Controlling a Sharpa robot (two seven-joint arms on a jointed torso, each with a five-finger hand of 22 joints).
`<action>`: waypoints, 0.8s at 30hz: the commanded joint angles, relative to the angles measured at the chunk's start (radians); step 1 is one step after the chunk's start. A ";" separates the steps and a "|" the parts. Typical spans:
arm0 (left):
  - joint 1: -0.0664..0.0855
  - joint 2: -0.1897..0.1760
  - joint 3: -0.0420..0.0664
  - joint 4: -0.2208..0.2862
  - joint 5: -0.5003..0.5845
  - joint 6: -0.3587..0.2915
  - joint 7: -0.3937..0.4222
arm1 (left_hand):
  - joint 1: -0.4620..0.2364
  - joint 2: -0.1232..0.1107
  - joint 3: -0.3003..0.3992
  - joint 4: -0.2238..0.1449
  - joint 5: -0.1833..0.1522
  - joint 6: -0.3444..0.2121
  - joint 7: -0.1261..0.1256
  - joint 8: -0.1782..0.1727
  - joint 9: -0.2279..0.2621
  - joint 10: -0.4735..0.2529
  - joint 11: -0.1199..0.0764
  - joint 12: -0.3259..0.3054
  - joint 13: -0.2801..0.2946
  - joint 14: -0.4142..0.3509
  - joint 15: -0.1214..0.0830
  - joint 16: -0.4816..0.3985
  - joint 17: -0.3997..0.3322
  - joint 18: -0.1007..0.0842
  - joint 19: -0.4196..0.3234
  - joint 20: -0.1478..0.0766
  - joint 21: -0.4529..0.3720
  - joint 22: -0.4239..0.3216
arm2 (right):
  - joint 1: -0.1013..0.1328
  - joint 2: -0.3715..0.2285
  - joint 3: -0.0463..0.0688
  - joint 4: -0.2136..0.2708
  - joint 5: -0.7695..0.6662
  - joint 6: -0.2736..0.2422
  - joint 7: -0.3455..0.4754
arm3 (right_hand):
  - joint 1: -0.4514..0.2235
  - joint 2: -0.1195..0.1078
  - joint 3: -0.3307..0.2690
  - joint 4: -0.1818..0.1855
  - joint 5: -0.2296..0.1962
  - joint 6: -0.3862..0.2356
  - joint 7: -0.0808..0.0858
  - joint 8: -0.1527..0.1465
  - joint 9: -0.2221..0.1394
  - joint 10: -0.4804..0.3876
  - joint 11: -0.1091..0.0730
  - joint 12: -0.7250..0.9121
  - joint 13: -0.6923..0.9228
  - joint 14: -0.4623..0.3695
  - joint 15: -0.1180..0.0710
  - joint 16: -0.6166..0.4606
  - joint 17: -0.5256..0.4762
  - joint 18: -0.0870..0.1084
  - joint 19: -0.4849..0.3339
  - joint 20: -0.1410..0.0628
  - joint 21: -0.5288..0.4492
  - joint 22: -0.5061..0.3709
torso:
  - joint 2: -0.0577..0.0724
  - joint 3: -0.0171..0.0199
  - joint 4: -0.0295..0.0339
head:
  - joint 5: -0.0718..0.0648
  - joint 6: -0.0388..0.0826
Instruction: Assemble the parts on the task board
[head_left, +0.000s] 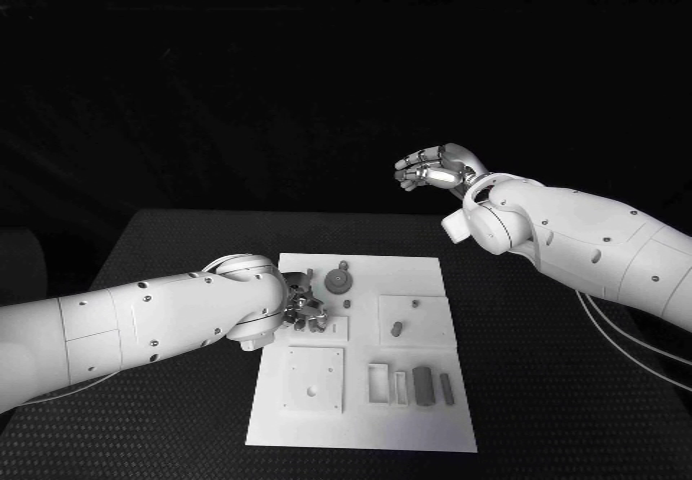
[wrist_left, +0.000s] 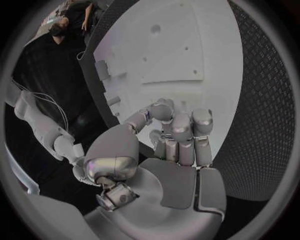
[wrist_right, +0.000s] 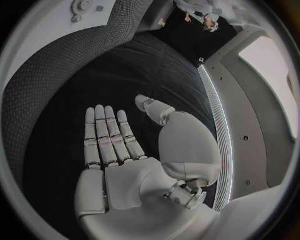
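The white task board (head_left: 433, 425) lies in the middle of the table, also seen from the left wrist (wrist_left: 187, 45). My left hand (head_left: 303, 305) hangs over the board's left edge with its fingers (wrist_left: 181, 132) curled in and thumb against them; whether a part sits inside is hidden. On the board lie a round grey part (head_left: 340, 278), a short grey peg (head_left: 397, 328) on a raised square, and two grey bars (head_left: 423, 385) near the front. My right hand (head_left: 440, 168) is raised beyond the table's far edge, fingers (wrist_right: 106, 135) spread and holding nothing.
A raised white square plate (head_left: 315, 378) and two narrow white frames (head_left: 387, 385) sit at the board's front. The black textured table (head_left: 173, 240) stretches around the board on both sides. A cable (head_left: 620, 335) trails under my right arm.
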 joint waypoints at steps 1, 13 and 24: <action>-0.001 0.003 0.000 0.001 -0.020 0.012 0.012 | -0.002 0.009 0.020 0.011 0.005 0.116 -0.074 0.000 0.001 -0.010 -0.011 0.005 -0.001 0.011 -0.042 0.005 -0.002 0.049 -0.004 -0.091 0.004 0.013 | -0.002 0.003 0.000 0.000 0.000 0.018 0.012 | 0.008 0.004 0.000 -0.005 0.007 -0.008 0.036 0.004 -0.002 0.006 -0.001 -0.005 -0.001 -0.001 0.008 -0.006 -0.002 -0.010 -0.008 -0.001 -0.004 0.002 | 0.001 0.0000 0.0002 | 0.000 0.001; -0.001 -0.001 0.000 0.002 -0.040 -0.012 0.017 | -0.005 0.009 0.024 0.011 0.002 0.116 -0.074 -0.001 0.002 -0.011 -0.011 0.005 -0.003 0.010 -0.042 0.006 -0.005 0.049 -0.005 -0.091 0.004 0.012 | -0.003 0.001 0.000 0.004 0.000 0.020 0.014 | 0.006 0.005 -0.001 -0.006 0.010 -0.008 0.035 0.004 -0.003 0.008 -0.001 -0.009 -0.001 -0.002 0.008 -0.006 -0.004 -0.010 -0.009 -0.001 -0.005 0.003 | 0.000 0.0004 0.0002 | 0.002 -0.002; -0.002 -0.002 0.000 0.006 -0.040 -0.021 0.022 | -0.005 0.009 0.028 0.010 0.000 0.117 -0.074 -0.001 0.002 -0.011 -0.011 0.006 -0.005 0.010 -0.042 0.008 -0.008 0.050 -0.005 -0.091 0.005 0.012 | -0.006 0.002 0.000 0.002 0.000 0.023 0.013 | 0.005 0.007 -0.002 -0.006 0.013 -0.008 0.035 0.005 -0.004 0.010 -0.001 -0.013 0.000 -0.002 0.008 -0.007 -0.006 -0.010 -0.009 -0.001 -0.007 0.005 | -0.001 -0.0004 0.0010 | 0.002 -0.005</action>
